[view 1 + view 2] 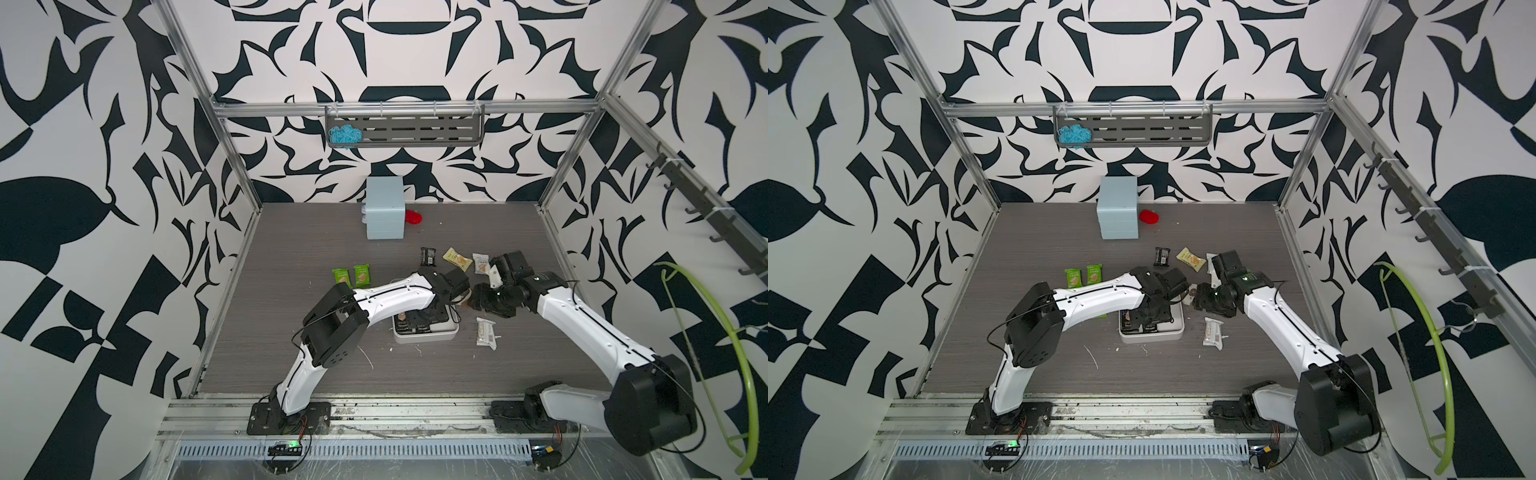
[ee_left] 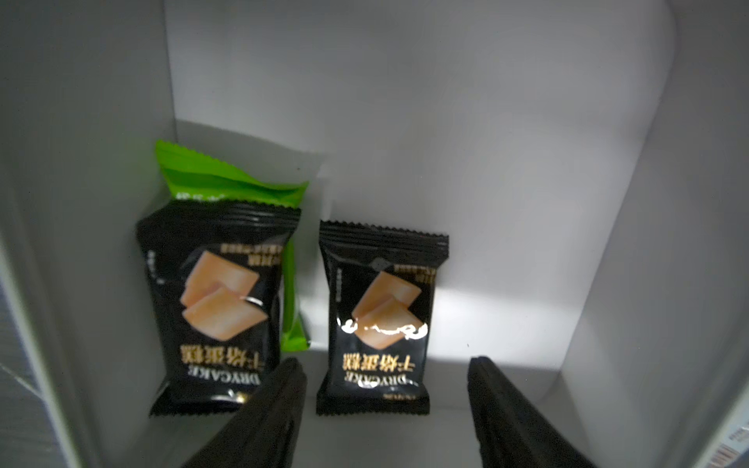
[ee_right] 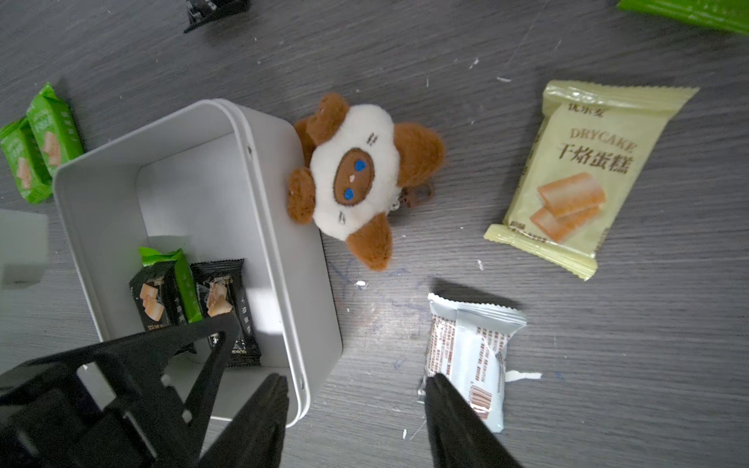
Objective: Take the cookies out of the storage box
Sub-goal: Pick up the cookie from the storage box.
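Black fingers (image 2: 279,405) of the left end effector (image 2: 387,362) are filling the near edge of the left wrist view. They are standing apart and gripping nothing, straddling the lower end of a black cookie packet (image 2: 379,320) without visibly touching it. That packet is lying flat on the floor of the storage box (image 2: 506,202), a white tray with low walls. Beside it a second black packet (image 2: 219,308) is resting on top of a bright green packet (image 2: 227,178). Both black wrappers are showing tan biscuit squares and gold lettering.

The right end effector (image 3: 356,379) is hanging with its jaws apart and empty over the desk (image 3: 405,60), just outside the box wall. One finger is overlapping the corner of a white packet (image 3: 470,352); contact cannot be told.

Only the right wrist view is clearly showing the brown-and-white plush toy (image 3: 356,182) lying against the box's outer wall, with a cream-yellow packet (image 3: 583,178) nearby. Both top views are adding the light-blue drawer cabinet (image 1: 384,208) far back and two green packets (image 1: 351,276) lying side by side left of the box.
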{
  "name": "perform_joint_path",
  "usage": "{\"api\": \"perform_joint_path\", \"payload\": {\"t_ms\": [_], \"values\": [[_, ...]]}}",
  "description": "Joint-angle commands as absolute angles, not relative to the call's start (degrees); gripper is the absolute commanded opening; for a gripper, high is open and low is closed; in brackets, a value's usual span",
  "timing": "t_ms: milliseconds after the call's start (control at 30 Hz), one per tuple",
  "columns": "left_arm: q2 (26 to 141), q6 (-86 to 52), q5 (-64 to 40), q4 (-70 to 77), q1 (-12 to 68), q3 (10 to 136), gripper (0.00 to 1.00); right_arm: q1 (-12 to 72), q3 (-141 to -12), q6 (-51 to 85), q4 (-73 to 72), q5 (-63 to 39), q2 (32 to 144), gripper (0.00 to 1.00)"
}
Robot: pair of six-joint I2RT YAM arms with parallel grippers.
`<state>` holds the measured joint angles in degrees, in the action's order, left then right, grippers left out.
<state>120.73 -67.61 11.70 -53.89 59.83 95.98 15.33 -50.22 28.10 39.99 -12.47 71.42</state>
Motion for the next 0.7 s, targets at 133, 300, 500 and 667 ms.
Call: {"api": "perform_joint_path", "payload": {"t_ms": [133,300,500,667], "values": [[121.63,-62.06,10.20,-51.05,58.10,94.10,0.71,14.77,-51.28,27.03,41.35,-12.45,71.44,0.60],[123.72,-60.40,9.56,-51.09,58.09,96.06,0.71,14.68,-52.07,27.18,41.91,-12.05,72.22,0.60],[125.25,-59.69,8.75,-50.60,58.10,96.12,0.70,14.68,-52.34,27.33,42.09,-11.25,72.57,0.60],[125.88,-59.51,8.65,-50.87,57.92,96.10,0.70,14.59,-52.00,27.33,42.10,-10.94,72.82,0.59]]}}
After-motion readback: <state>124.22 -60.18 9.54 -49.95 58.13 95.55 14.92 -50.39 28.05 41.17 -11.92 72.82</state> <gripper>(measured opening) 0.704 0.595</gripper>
